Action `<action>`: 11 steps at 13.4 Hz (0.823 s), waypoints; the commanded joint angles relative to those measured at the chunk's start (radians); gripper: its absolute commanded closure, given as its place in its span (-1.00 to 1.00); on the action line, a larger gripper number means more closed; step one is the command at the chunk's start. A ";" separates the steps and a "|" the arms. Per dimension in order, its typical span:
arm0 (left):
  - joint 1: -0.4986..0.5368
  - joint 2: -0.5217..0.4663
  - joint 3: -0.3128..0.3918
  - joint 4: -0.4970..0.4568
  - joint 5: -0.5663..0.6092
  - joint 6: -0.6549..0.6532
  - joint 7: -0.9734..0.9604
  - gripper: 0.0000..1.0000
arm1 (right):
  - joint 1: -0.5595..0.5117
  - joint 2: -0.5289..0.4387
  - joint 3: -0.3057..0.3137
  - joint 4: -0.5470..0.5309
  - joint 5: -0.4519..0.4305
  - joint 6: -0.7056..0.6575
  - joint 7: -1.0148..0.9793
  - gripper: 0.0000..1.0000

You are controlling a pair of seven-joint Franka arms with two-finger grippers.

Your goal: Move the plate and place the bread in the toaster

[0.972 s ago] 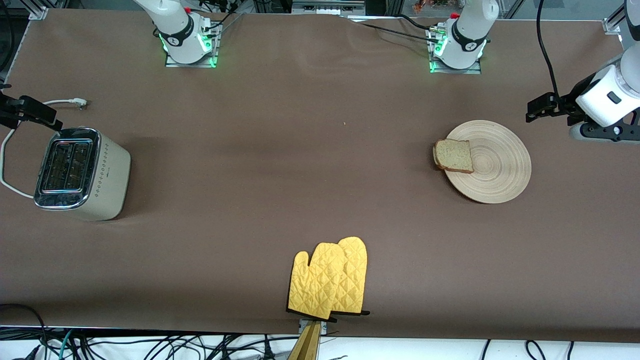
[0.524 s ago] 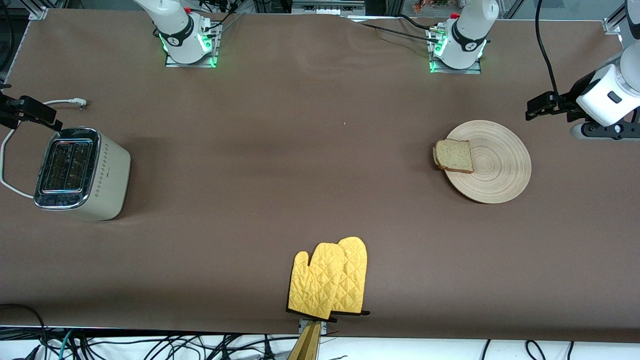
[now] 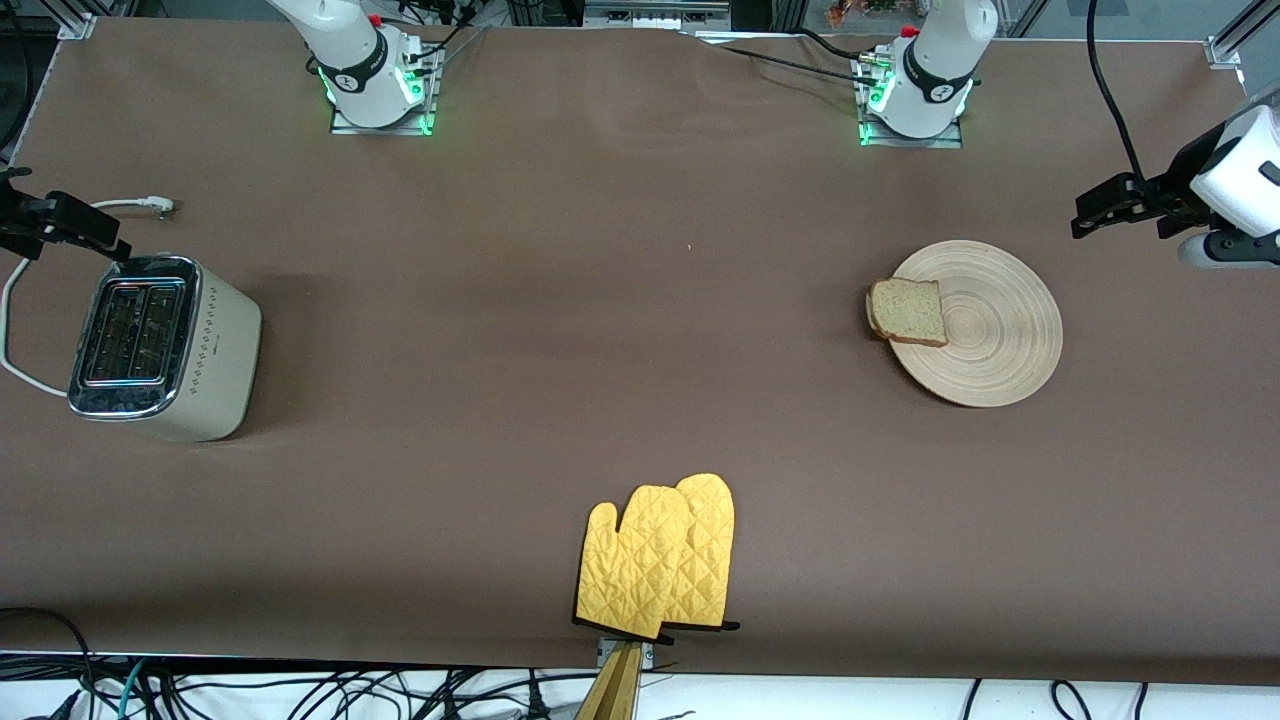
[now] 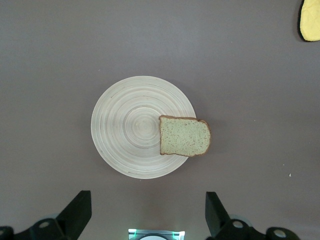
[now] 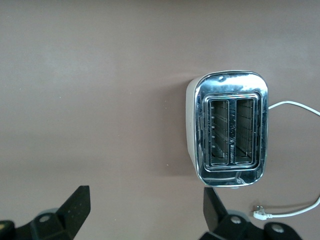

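The pale wooden plate (image 3: 1000, 335) lies flat toward the left arm's end of the table. The bread (image 3: 908, 312), one brown-crusted slice, rests on the plate's rim and overhangs it toward the table's middle. In the left wrist view the plate (image 4: 130, 125) and the bread (image 4: 184, 136) show from straight above. My left gripper (image 3: 1095, 208) hangs high over the table by the plate, open and empty (image 4: 146, 201). The cream toaster (image 3: 160, 345) stands at the right arm's end with both slots empty (image 5: 230, 131). My right gripper (image 3: 85, 228) hovers beside it, open and empty (image 5: 145, 199).
A pair of yellow oven mitts (image 3: 660, 560) lies at the table's edge nearest the front camera, midway along; one tip shows in the left wrist view (image 4: 310, 20). The toaster's white cord (image 3: 15, 340) loops off the table's end, its plug (image 3: 160, 207) lying unplugged.
My left gripper has risen and drifted away from the plate toward the table's end. The right gripper, plate, bread and toaster have stayed put.
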 commanded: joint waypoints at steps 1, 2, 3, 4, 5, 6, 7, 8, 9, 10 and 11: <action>0.007 0.001 -0.006 0.029 0.012 -0.015 -0.009 -1.00 | 0.013 -0.004 0.002 -0.003 0.002 -0.006 -0.009 -1.00; 0.007 -0.001 -0.007 0.029 0.014 -0.018 -0.008 -1.00 | 0.016 -0.004 0.002 -0.003 0.001 -0.006 -0.011 -1.00; 0.007 0.001 -0.009 0.029 0.012 -0.017 -0.008 -1.00 | 0.016 -0.004 0.002 -0.005 0.001 -0.007 -0.011 -1.00; 0.007 0.001 -0.009 0.029 0.012 -0.015 -0.008 -1.00 | 0.016 -0.002 0.002 -0.005 0.001 -0.007 -0.011 -1.00; 0.007 0.001 -0.009 0.029 0.012 -0.015 -0.008 -1.00 | 0.017 -0.002 0.002 -0.003 -0.001 -0.007 -0.011 -1.00; 0.007 0.001 -0.009 0.029 0.012 -0.014 -0.008 -1.00 | 0.017 -0.002 0.002 -0.003 -0.001 -0.003 -0.009 -1.00; 0.007 0.001 -0.009 0.029 0.012 -0.009 -0.008 -1.00 | 0.017 -0.002 0.002 -0.002 -0.001 -0.001 -0.009 -1.00; 0.007 0.001 -0.009 0.029 0.012 -0.009 -0.008 -1.00 | 0.016 0.002 0.001 -0.003 0.004 0.003 -0.009 -1.00; 0.007 0.001 -0.009 0.027 0.012 -0.009 -0.008 -1.00 | 0.014 0.008 -0.001 -0.002 0.007 0.006 -0.009 -1.00; 0.007 0.001 -0.009 0.029 0.011 -0.009 -0.008 -1.00 | 0.014 0.008 -0.001 -0.002 0.008 0.006 -0.008 -1.00; 0.007 0.001 -0.009 0.027 0.011 -0.009 -0.008 -1.00 | 0.016 0.008 -0.001 -0.002 0.008 0.006 -0.008 -1.00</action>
